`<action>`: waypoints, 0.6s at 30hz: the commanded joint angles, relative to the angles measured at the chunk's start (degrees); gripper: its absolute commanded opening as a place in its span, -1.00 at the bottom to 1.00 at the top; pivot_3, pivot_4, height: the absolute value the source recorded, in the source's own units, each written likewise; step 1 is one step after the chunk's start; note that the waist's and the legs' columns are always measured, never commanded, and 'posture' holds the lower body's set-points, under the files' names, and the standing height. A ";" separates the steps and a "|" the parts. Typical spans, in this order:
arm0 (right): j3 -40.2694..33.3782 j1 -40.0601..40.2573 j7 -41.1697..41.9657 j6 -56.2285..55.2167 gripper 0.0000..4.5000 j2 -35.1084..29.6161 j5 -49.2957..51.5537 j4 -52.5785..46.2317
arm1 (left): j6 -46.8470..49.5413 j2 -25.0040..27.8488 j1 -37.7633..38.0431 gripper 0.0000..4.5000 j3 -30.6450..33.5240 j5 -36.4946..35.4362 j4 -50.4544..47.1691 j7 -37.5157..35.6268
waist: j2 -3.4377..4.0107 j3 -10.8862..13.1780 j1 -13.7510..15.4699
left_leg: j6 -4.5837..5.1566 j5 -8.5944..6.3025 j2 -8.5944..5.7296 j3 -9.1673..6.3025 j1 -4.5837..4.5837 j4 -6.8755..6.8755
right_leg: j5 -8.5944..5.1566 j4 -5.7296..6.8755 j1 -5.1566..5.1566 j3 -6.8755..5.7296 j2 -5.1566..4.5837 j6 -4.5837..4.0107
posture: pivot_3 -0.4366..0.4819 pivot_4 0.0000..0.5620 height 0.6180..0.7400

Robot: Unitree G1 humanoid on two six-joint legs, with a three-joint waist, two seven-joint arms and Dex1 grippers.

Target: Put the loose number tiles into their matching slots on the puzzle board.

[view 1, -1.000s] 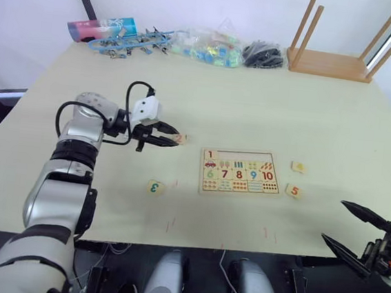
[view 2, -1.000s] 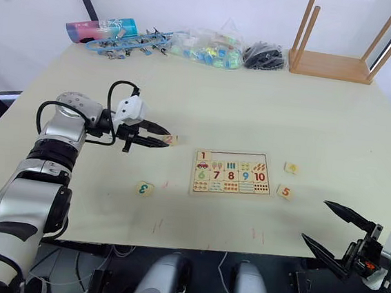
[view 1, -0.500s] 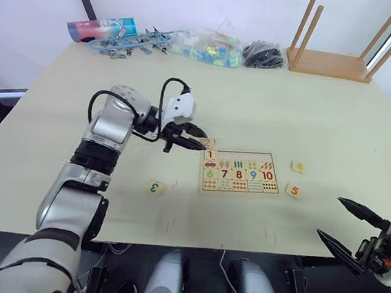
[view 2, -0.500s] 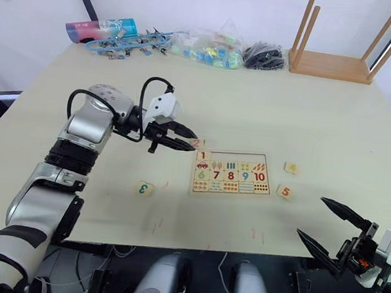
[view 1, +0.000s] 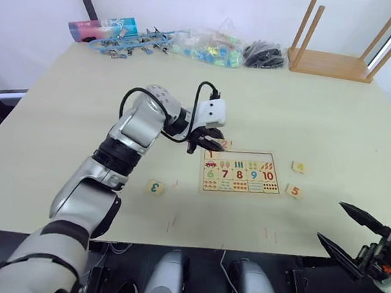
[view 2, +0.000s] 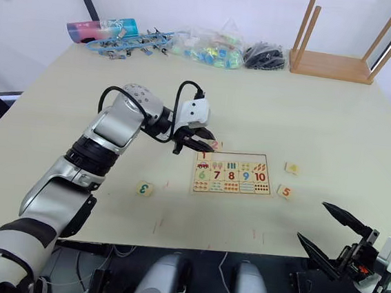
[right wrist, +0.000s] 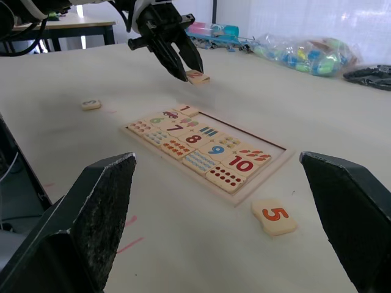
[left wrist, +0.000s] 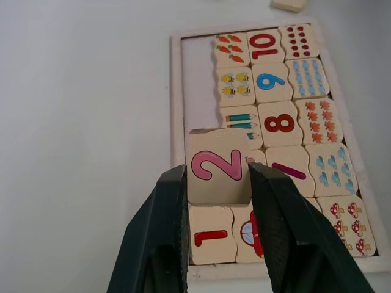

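**Fingers pinch the 2 tile over the board**

Fingers point(left wrist: 171, 201) of the left gripper point(left wrist: 214, 183) pinch the 2 tile point(left wrist: 217, 165), held above the puzzle board point(view 1: 240, 172) beside the seated 1 tile point(view 1: 210, 155); the 3 tile point(view 1: 154, 187), 4 tile point(view 1: 298, 167) and 5 tile point(view 1: 293, 191) lie loose on the table point(view 1: 81, 108); one of five is placed; the right gripper point(view 1: 357, 235) hangs spread. The left wrist view shows the empty slots point(left wrist: 197, 79); the head views barely do.

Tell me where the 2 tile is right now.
The 2 tile is pinched in the left gripper, held in the air above the puzzle board's upper-left corner, over the seated 1 tile and the empty slots beside it.
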 commanded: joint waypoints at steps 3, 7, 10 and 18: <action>-0.71 0.73 -0.33 -1.81 1.00 0.59 0.18 -1.12 | 1.34 -0.86 -2.43 -0.54 -3.55 2.17 1.07 0.53 | 0.02 0.01 -0.20 | 0.00 0.00 0.00 0.00 0.01 -0.01 | -0.01 0.00 0.00 0.02 0.00 0.00 | -0.05 -0.47 0.95; -0.32 1.01 -0.81 -2.07 1.00 0.83 -0.14 -1.67 | 0.19 -2.28 -3.76 -0.54 -4.99 3.56 4.72 2.12 | 0.03 0.02 -0.14 | 0.00 0.00 0.01 -0.02 0.01 -0.01 | -0.01 0.00 -0.01 0.02 0.02 0.00 | -0.05 -0.47 0.95; -0.14 1.25 -1.36 -2.08 1.00 1.03 -0.41 -2.31 | -2.64 -2.84 -4.64 -0.54 -5.79 4.85 7.14 3.16 | 0.03 0.02 -0.06 | 0.00 0.00 -0.01 -0.01 0.00 0.00 | -0.01 -0.01 0.00 0.02 0.01 0.00 | -0.05 -0.47 0.95; 0.00 1.71 -2.65 -1.86 1.00 1.12 -0.73 -3.55 | -2.87 -4.33 -7.43 -0.54 -6.45 5.23 11.58 1.47 | 0.02 0.03 -0.10 | 0.00 0.00 -0.01 -0.02 -0.01 0.00 | -0.01 -0.02 -0.01 0.02 0.01 0.00 | -0.05 -0.47 0.95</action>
